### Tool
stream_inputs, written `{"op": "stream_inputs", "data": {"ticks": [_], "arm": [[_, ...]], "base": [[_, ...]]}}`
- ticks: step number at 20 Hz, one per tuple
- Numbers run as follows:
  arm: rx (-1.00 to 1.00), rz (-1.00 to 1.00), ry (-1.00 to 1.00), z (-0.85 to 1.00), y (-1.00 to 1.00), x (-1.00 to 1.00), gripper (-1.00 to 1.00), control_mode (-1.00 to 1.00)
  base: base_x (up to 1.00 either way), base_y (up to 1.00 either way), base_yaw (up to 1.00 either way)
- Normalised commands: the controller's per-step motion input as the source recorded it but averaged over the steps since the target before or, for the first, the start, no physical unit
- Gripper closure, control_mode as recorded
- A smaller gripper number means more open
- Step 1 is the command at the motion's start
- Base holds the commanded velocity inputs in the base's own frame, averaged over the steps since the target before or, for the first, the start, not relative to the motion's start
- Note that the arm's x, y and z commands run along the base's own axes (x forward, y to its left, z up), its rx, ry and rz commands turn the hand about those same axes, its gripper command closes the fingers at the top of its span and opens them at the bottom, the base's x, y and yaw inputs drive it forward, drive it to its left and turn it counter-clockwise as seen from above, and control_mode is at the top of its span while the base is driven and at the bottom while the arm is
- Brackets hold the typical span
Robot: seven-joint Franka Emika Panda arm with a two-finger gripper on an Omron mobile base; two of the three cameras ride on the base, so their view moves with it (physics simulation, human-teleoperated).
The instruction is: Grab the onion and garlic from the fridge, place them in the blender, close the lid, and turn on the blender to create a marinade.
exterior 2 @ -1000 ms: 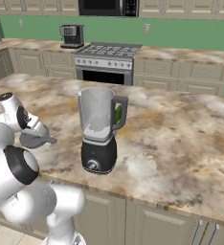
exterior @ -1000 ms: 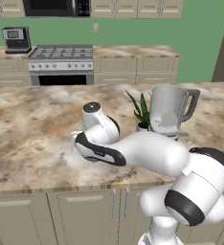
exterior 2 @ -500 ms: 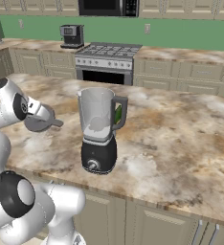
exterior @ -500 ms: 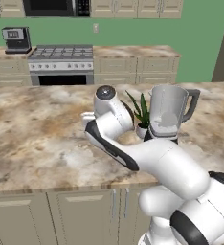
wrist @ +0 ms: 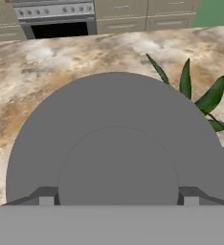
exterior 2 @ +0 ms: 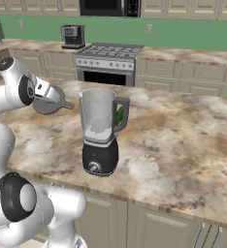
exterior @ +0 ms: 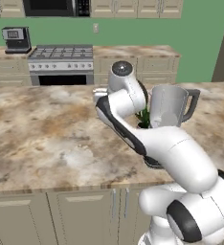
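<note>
Right now the lid [wrist: 116,143] sits in my end effector [wrist: 117,197]. In the hand view its flat grey disc with the raised round centre spreads between my two dark fingertips [wrist: 47,197], which stand wide apart, one at each side of it. So I am grasping the lid with a broad spread.

From the right base view, the lid [exterior 2: 48,104] hangs in the air just under my end effector [exterior 2: 46,94]. It is tilted, its short tab pointing toward the blender [exterior 2: 100,133]. It is above the tabletop [exterior 2: 173,145] and to the left of the blender, apart from it.

The blender stands upright near the front edge of the tabletop, clear jar on its black base, knob facing the front edge, handle on the right. The jar's top is uncovered. Something pale shows low inside the jar, but I cannot tell what it is.

Behind the blender, green plant leaves [wrist: 200,95] rise from the tabletop.

Farther back, along the rear wall, are the stove [exterior 2: 108,60], a small black coffee machine [exterior 2: 72,36] on the counter to its left, and a microwave [exterior 2: 110,6] above.
</note>
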Motion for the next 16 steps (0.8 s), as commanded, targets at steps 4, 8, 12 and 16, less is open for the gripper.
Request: {"op": "stream_inputs", "data": {"ticks": [4,8,12,16], "arm": [[0.00,-0.01,0.00,1.00,-0.23,0.06,1.00,-1.00],[0.00,0.00,0.07,0.93,-0.25,0.03,1.00,-1.00],[-0.01,0.00,0.02,0.15,-0.03,0.07,1.00,-1.00],[0.00,0.10,0.00,0.03,-0.59,0.02,1.00,-1.00]], "base": [[0.00,0.00,0.00],[0.00,0.00,0.00],[0.00,0.00,0.00],[0.00,0.00,0.00]]}}
